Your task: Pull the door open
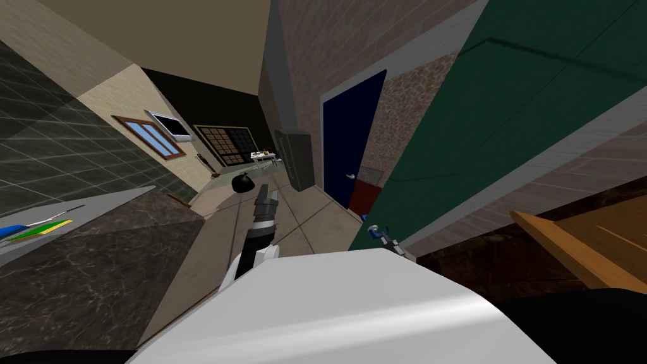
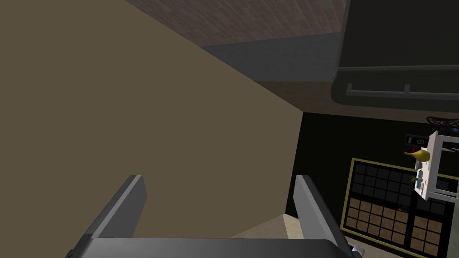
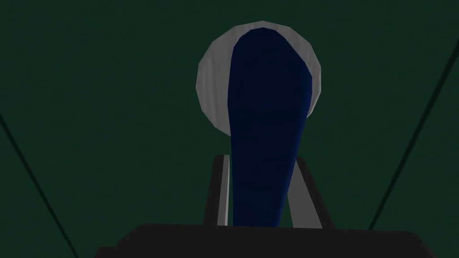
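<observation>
Our right gripper [image 3: 262,157] is clamped on the long, rounded, dark blue lever handle [image 3: 266,112] of the flat, dark green door [image 3: 112,89]. Its two thin light grey fingers [image 3: 223,188] press the lever's sides, one on each side. The lever runs away from them to a round grey plate [image 3: 208,85] set flat on the door. In the head view the door [image 1: 505,107] slants across the right of the scene, edged by a grey frame strip [image 1: 568,151] with brick-patterned wall beyond it. There the handle [image 1: 374,229] sits at the lower left of the door, with the right gripper [image 1: 386,239] touching it. We cannot tell whether the door stands off its frame. Our left gripper [image 2: 218,179] is released, its fingers wide apart with nothing between them. In the head view that arm reaches forward over the tiled corridor floor [image 1: 297,215], well apart from the green door. Farther along the same side a navy blue door [image 1: 350,145] is set in the wall, and a dark marbled counter [image 1: 95,253] lies to our left.
</observation>
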